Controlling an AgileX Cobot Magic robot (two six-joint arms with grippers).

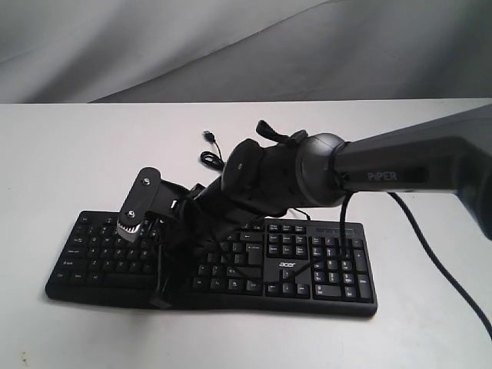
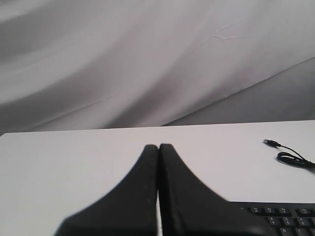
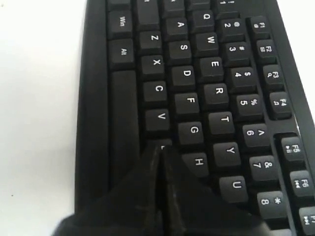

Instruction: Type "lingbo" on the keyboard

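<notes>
Exterior view: the keyboard [image 1: 323, 269] lies flat on the white table [image 1: 61, 154], number pad to the right, its USB cable [image 1: 209, 150] coiled just behind it. The right arm reaches in from the right and across the middle, so the right gripper [image 1: 163, 292] points down over the keyboard's left-centre letter keys. In the right wrist view its fingers [image 3: 147, 172] are pressed together, their tip over the bottom letter row just past V, beside H and next to the space bar. Whether it touches a key cannot be told. In the left wrist view the left gripper [image 2: 158, 146] is also closed, over bare table, with the keyboard's edge low beside it.
</notes>
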